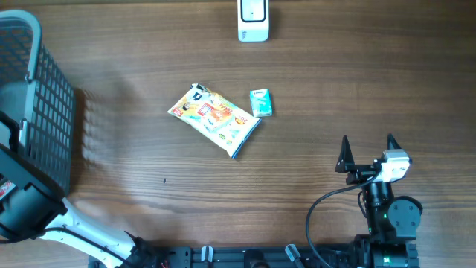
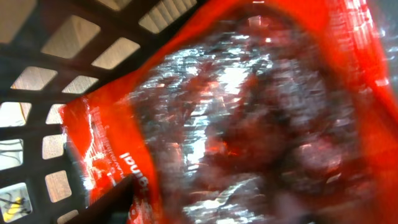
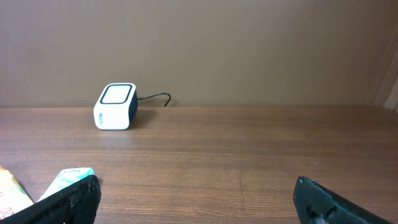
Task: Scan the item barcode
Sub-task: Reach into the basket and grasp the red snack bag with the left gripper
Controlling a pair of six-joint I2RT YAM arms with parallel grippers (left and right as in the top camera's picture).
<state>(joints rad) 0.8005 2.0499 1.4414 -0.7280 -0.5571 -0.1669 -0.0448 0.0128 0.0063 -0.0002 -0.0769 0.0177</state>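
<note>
So the red foil packet (image 2: 249,112) is down inside the grey mesh basket (image 1: 52,112), pressed right up in front of the left gripper, so close it fills the wrist view. Can't tell whether those jaws are open or clamping on it. All I see of them is a dark wedge (image 2: 115,199) at the bottom edge that might be a finger.

Handling-wise, it looks like a light, crinkly, shiny pouch with lumpy stuff inside. It's soft, it'll buckle, and the film is probably slippery. I'd pinch a flat sealed edge or a corner rather than the puffy middle, and go gently so the contents don't get crushed. A floppy bag will droop too, so the barcode may need flattening out.

The right gripper (image 1: 367,141) is wide open and holding nothing. The barcode scanner (image 1: 253,21) sits well ahead of its jaws and off to their left.
</note>
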